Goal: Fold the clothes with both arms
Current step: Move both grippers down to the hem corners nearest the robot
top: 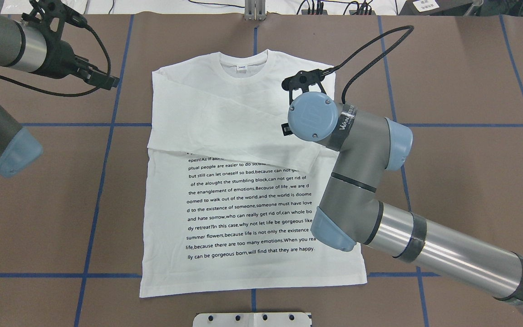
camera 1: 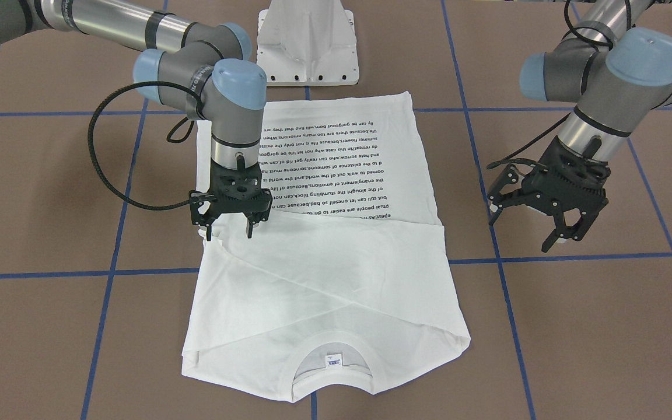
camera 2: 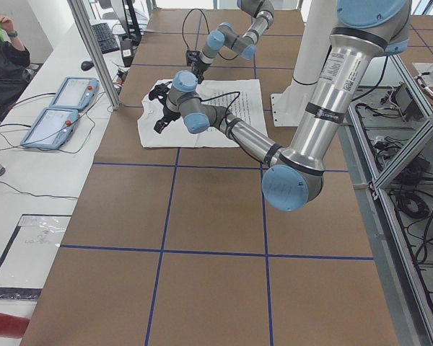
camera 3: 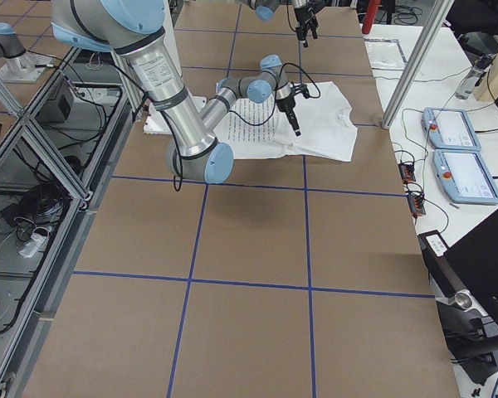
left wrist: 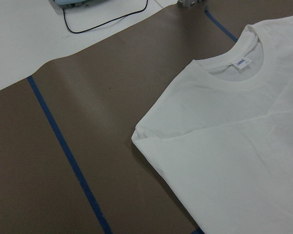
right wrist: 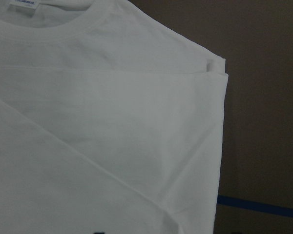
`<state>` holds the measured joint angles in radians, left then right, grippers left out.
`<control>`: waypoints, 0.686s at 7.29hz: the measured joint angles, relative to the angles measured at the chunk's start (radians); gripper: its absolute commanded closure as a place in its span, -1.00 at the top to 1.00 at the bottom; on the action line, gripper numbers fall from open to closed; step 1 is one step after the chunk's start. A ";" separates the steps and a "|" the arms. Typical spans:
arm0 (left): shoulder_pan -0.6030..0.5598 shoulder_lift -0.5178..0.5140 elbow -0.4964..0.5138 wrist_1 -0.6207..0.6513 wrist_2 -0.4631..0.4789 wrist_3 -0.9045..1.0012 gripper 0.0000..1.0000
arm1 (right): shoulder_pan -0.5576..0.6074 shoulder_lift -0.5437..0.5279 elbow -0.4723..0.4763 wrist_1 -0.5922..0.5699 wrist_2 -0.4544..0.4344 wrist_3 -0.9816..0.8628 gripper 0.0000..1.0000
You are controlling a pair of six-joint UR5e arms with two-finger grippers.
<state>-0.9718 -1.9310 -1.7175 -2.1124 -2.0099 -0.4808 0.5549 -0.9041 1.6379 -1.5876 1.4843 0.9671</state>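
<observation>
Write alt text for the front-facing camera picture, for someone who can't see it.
A white long-sleeved shirt lies flat on a brown table, sleeves folded across its chest, collar nearest the camera. The right arm's fingers, open, point down at the shirt's edge; the left arm's fingers hang open beside it.

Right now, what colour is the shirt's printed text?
Black text on a white shirt; overhead view.
</observation>
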 measured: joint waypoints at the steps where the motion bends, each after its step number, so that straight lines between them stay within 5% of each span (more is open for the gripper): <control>1: 0.012 0.020 -0.040 0.001 -0.001 -0.073 1.00 | 0.002 -0.044 0.089 -0.003 0.029 0.034 1.00; 5: 0.264 0.256 -0.408 -0.001 0.068 -0.514 1.00 | -0.125 -0.294 0.448 -0.002 0.019 0.287 1.00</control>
<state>-0.7078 -1.6751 -2.1250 -2.1129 -1.9420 -0.9944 0.4298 -1.1978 2.0858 -1.5898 1.5035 1.2544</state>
